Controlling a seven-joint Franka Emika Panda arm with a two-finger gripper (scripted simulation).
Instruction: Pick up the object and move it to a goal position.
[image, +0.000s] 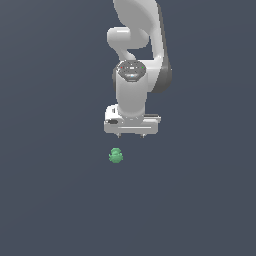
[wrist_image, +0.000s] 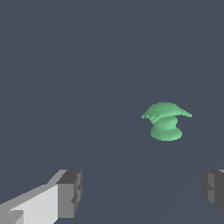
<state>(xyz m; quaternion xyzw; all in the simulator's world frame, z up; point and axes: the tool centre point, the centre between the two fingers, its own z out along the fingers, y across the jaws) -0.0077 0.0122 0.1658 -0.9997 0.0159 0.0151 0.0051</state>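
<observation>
The object (image: 116, 156) is a tiny bright green lumpy blob with a smaller bump on top, lying on the dark grey floor. In the exterior view it sits just below my white gripper (image: 130, 135) and a little toward that view's left. The gripper is open and empty, its short fingertips (image: 118, 135) wide apart and clear of the blob. In the wrist view the object (wrist_image: 166, 121) shows beyond the fingers, nearer one grey finger pad (wrist_image: 213, 190) than the other pad (wrist_image: 70, 193). My gripper (wrist_image: 141, 191) holds nothing.
The dark grey floor (image: 50, 200) spreads flat all around with nothing else on it. The white arm (image: 137, 45) rises behind the gripper toward the exterior view's top.
</observation>
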